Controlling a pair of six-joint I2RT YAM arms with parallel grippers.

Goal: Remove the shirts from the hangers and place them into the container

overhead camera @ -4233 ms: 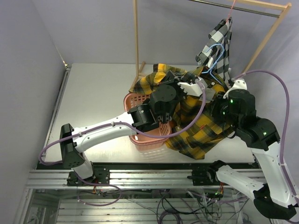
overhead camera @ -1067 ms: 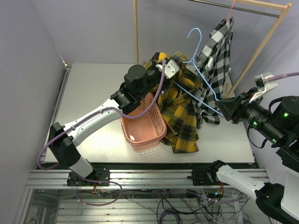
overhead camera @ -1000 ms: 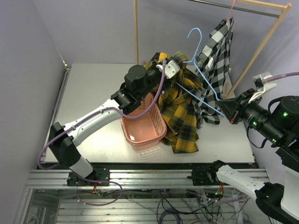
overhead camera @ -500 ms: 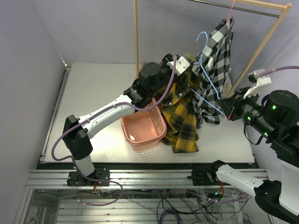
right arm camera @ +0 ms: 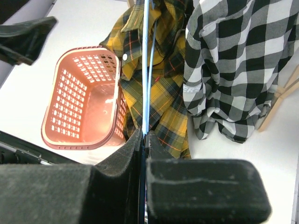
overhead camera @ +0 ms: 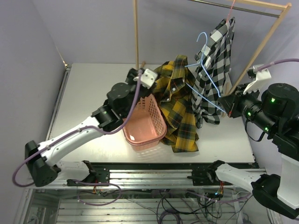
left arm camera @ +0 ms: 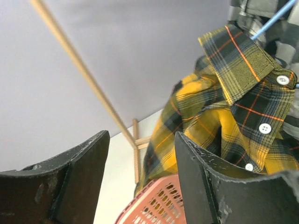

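Now | left pincer (left arm camera: 142,144) agape, empty, yellow plaid shirt (left arm camera: 210,126) just beyond | right pincer (right arm camera: 144,138) clamped on blue hanger (right arm camera: 145,56)

On table (overhead camera: 88,102), centre: basket (overhead camera: 145,141). Just right of it, touching its right wall: lower shirt (overhead camera: 180,112), hem on table toward front. Right of that and further back: hung shirt (overhead camera: 215,70), under rack rail (overhead camera: 254,6) at back right. Between two shirts: hanger (right arm camera: 145,51), wire behind lower shirt's collar, near end between fingers of right gripper (right arm camera: 142,135) at table's right edge. Behind basket: rack post (overhead camera: 136,32). Over basket's back-left corner: left gripper (left arm camera: 141,137), apart from lower shirt.
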